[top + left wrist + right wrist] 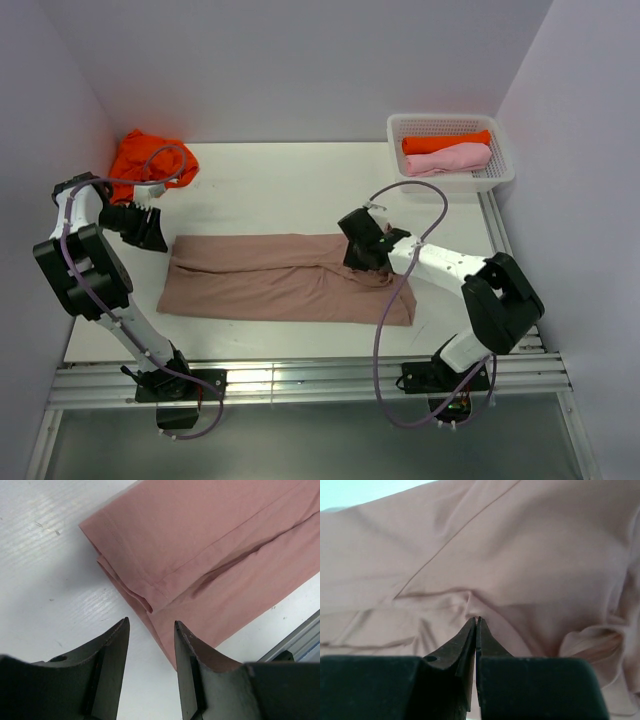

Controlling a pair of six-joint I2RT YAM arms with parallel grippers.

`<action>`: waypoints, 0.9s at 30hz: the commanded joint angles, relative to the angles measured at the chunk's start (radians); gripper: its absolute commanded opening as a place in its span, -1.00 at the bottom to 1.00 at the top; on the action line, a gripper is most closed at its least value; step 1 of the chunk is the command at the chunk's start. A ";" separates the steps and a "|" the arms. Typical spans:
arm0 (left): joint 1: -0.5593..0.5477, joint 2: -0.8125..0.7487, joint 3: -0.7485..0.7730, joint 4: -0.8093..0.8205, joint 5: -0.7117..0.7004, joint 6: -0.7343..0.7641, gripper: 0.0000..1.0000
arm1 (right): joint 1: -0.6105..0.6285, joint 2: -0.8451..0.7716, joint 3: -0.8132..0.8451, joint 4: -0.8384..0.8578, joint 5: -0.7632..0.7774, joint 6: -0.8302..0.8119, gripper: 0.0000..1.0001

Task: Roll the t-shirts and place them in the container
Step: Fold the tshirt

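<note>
A dusty pinkish-brown t-shirt (270, 280) lies folded into a long band across the table's middle. My right gripper (362, 262) is pressed onto its right part. In the right wrist view its tips (477, 618) are shut together, pinching a small ridge of the cloth (520, 555). My left gripper (155, 235) hovers at the band's left end. In the left wrist view it (151, 625) stands open with nothing between its fingers, just short of the folded hem (210, 540). A crumpled orange t-shirt (145, 160) lies at the back left.
A white mesh basket (503, 176) at the back right holds a rolled orange shirt (445, 142) and a rolled light pink one (450, 160). White walls close in the left, back and right. A metal rail (300, 385) runs along the near edge.
</note>
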 commanded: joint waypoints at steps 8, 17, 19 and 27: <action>0.000 -0.100 -0.052 -0.019 0.014 0.019 -0.08 | 0.146 -0.105 -0.083 0.018 0.062 0.129 -0.90; 0.001 -0.180 -0.152 0.012 -0.037 0.002 -0.07 | 0.221 -0.139 -0.167 0.076 0.065 0.177 -0.76; 0.000 -0.187 -0.173 0.026 -0.038 -0.007 -0.07 | 0.238 -0.134 -0.174 0.089 0.067 0.178 -0.64; 0.000 -0.152 -0.129 0.014 -0.028 -0.027 -0.07 | 0.267 -0.148 -0.145 0.008 0.114 0.187 -0.29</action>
